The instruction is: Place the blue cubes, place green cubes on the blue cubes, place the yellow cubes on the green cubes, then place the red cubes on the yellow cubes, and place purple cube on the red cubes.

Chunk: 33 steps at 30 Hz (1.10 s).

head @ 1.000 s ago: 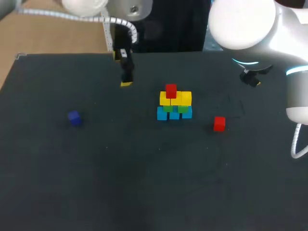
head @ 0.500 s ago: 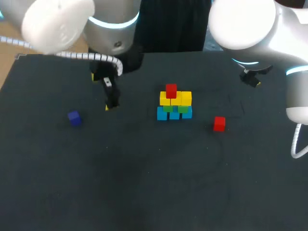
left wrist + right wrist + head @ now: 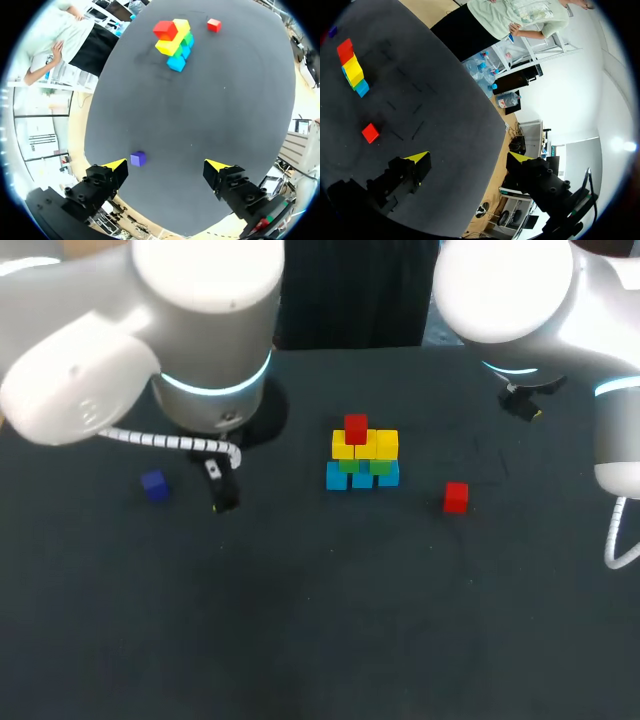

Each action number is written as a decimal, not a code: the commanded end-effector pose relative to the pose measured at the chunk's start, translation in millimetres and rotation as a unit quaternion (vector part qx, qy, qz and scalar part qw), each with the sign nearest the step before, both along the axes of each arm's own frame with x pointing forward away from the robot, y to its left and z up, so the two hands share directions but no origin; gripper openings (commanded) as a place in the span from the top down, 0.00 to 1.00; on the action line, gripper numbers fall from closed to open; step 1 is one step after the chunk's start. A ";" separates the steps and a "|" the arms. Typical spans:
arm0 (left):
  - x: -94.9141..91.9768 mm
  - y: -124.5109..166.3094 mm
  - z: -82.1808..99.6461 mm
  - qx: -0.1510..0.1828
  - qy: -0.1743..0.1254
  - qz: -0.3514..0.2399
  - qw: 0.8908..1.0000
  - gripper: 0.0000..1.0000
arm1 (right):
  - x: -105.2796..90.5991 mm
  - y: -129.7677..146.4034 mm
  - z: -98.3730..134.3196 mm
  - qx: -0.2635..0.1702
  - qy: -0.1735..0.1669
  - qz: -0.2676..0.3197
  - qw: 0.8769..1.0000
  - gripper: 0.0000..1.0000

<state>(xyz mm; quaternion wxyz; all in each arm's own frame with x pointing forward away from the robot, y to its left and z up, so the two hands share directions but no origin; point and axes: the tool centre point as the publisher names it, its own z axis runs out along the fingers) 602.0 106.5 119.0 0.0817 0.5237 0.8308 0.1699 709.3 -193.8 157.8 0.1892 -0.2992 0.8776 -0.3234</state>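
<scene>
Since the earlier frames my left arm has swung farther out over the table [image 3: 300, 620] toward its left middle. The left gripper [image 3: 166, 165] now hangs close to the purple cube [image 3: 153, 484]. My right arm, the stack and the loose cube have not shifted.

Left jaws: spread wide, holding nothing. In the left wrist view the purple cube shows between the fingers, near one yellow tip. The head view shows it lying apart from the gripper, flat on the table.

Right gripper [image 3: 468, 157]: at the far right of the table, jaws spread, nothing between them.

Stack [image 3: 362, 455]: stands at the table's middle. Blue cubes [image 3: 362, 478] form the base, with green cubes [image 3: 365, 467] on them. Yellow cubes [image 3: 365, 445] sit on the green, and one red cube [image 3: 355, 428] is on top at the left end.

Second red cube [image 3: 456, 497]: lies alone on the table, to the right of the stack and near it, not touching.
</scene>
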 end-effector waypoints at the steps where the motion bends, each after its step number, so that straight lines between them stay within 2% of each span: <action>1: -2.5 1.3 -6.2 -0.005 -0.008 -0.009 1.000 0.00 | -0.6 -1.1 -0.4 0.001 -0.002 0.001 1.000 0.00; 6: -0.1 -1.7 -9.5 -0.018 -0.006 -0.025 0.999 0.00 | -0.6 -1.1 -0.4 0.001 -0.002 0.001 1.000 0.00; 19: -0.1 -1.7 -9.5 -0.018 -0.006 -0.025 0.999 0.00 | -0.6 -1.1 -0.4 0.001 -0.002 0.001 1.000 0.00; 21: -0.1 -1.7 -9.5 -0.018 -0.006 -0.025 0.999 0.00 | -5.4 3.3 22.5 -0.011 0.007 0.038 0.999 0.00; 24: -0.1 -1.7 -9.5 -0.018 -0.006 -0.025 0.999 0.00 | -17.7 9.1 64.0 0.014 -0.005 0.082 0.997 0.00; 27: -0.1 -1.7 -9.5 -0.018 -0.006 -0.025 0.999 0.00 | -34.5 8.3 103.7 0.030 -0.033 0.109 0.993 0.00; 30: -0.1 -1.7 -9.5 -0.018 -0.006 -0.025 0.999 0.00 | -51.3 4.1 121.9 0.080 -0.033 0.123 0.989 0.00; 33: -0.1 -1.7 -9.5 -0.018 -0.006 -0.025 0.999 0.00 | -66.8 -3.5 120.5 0.126 -0.014 0.124 0.984 0.00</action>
